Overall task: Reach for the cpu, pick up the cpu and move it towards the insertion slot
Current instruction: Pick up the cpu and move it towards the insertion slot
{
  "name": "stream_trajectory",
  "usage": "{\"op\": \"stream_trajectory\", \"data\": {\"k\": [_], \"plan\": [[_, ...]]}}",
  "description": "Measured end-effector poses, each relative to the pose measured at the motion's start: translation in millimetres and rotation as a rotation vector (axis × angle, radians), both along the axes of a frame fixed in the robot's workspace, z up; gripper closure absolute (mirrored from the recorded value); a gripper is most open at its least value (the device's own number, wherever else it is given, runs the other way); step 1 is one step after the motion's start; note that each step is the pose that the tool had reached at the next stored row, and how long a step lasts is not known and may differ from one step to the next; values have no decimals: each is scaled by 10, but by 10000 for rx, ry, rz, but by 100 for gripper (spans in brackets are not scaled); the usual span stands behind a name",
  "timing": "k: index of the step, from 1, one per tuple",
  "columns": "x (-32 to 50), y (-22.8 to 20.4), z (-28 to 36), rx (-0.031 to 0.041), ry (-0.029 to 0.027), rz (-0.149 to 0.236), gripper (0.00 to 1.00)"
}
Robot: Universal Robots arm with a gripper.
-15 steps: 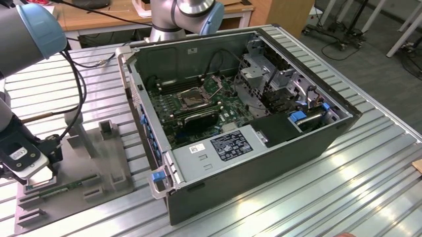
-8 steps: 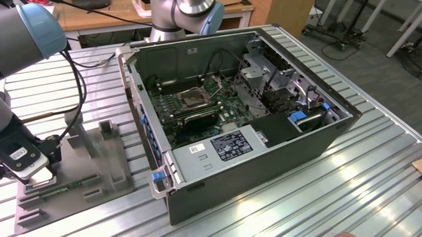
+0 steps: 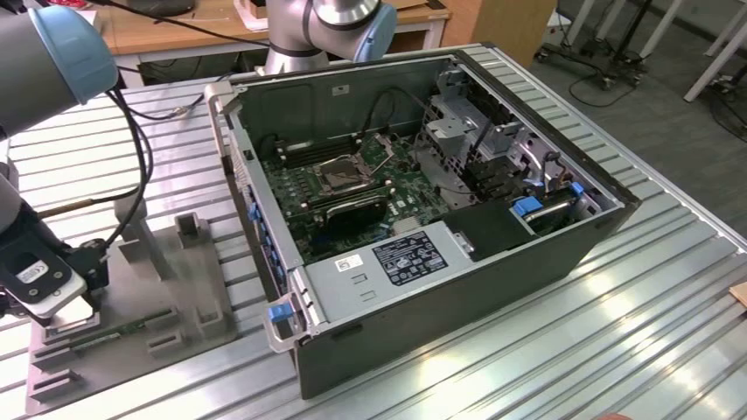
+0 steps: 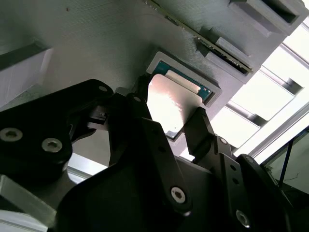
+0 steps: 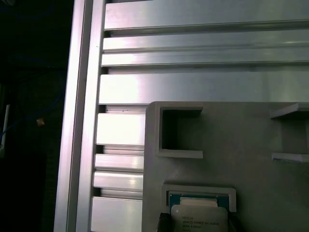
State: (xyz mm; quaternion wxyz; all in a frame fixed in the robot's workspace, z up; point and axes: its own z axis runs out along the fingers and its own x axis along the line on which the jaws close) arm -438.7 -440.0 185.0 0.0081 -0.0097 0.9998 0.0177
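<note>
The cpu (image 4: pixel 170 99), a thin square chip with a pale shiny face, lies in a square recess of the grey fixture plate (image 3: pixel 175 293); the first wrist view shows it as the cpu (image 5: pixel 199 216). My gripper (image 4: pixel 170 110) stands over it at the exterior view's lower left, gripper (image 3: pixel 56 322). Its two black fingers (image 4: pixel 200 126) straddle opposite edges of the chip, which still rests in the recess. The insertion slot (image 3: pixel 346 176), a shiny metal frame with a dark centre, sits on the green board inside the open computer case (image 3: pixel 467 262), well off toward the exterior view's right.
A long green memory stick (image 3: pixel 117 333) lies in the fixture plate beside my gripper. Grey upright holders (image 3: pixel 189 229) rise from the plate. The case's wall (image 3: pixel 251 210) stands between plate and socket. Cables hang from the arm (image 3: pixel 135 166). The ribbed metal table (image 3: pixel 653 297) spreads around.
</note>
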Motion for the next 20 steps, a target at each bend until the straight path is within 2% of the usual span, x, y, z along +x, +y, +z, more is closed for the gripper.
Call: {"op": "stream_trajectory", "data": {"k": [4, 8, 17, 20], "plan": [[0, 0, 57, 0, 0, 0, 46], [0, 0, 141, 1, -1, 0, 46], [0, 0, 423, 0, 1, 0, 46], [0, 0, 457, 1, -1, 0, 46]]}}
